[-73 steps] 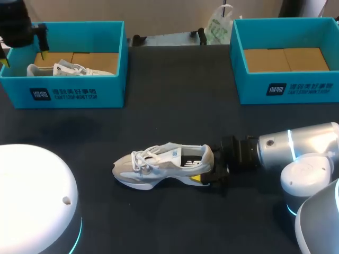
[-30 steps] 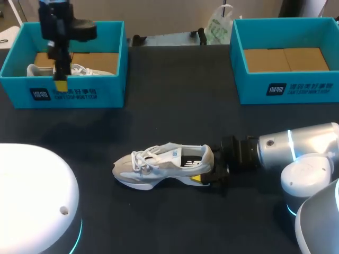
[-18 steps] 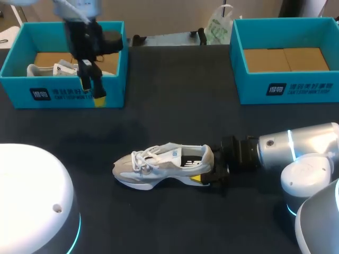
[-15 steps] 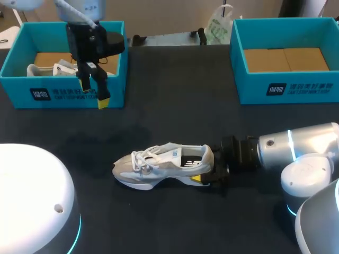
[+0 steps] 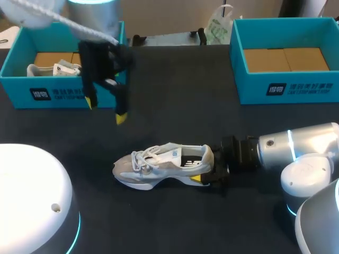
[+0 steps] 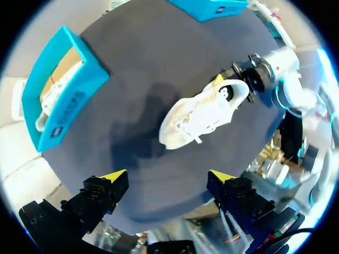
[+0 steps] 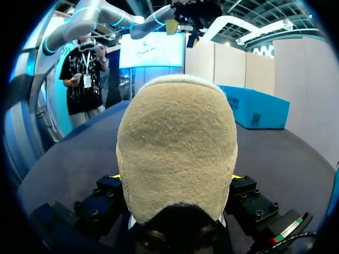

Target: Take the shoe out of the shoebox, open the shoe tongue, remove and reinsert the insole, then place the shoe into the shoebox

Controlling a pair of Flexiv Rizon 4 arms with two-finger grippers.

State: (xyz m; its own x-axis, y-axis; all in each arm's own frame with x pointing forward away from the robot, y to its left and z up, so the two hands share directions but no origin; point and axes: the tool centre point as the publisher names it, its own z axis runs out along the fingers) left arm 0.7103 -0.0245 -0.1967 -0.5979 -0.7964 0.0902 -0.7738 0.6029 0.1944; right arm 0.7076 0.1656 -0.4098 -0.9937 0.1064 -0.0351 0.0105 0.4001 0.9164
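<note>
A white and grey sneaker [image 5: 161, 166] lies on its sole in the middle of the dark table, toe toward my left. My right gripper [image 5: 210, 172] is shut on its heel; in the right wrist view the beige heel [image 7: 177, 148] fills the space between the fingers [image 7: 106, 196]. My left gripper [image 5: 106, 110] hangs open in the air in front of the left shoebox [image 5: 63, 95], back-left of the sneaker. In the left wrist view its yellow fingertips [image 6: 114, 176] stand wide apart, with the sneaker [image 6: 204, 114] well ahead of them.
The left shoebox holds a second white shoe [image 5: 55, 69]. A matching teal shoebox [image 5: 296, 87] with only cardboard inside stands at the back right. A white plastic bag [image 5: 218, 24] sits at the far edge between the boxes.
My left arm has swung from over the left shoebox out past its front wall, toward the table's middle. The sneaker and my right arm have not moved.
</note>
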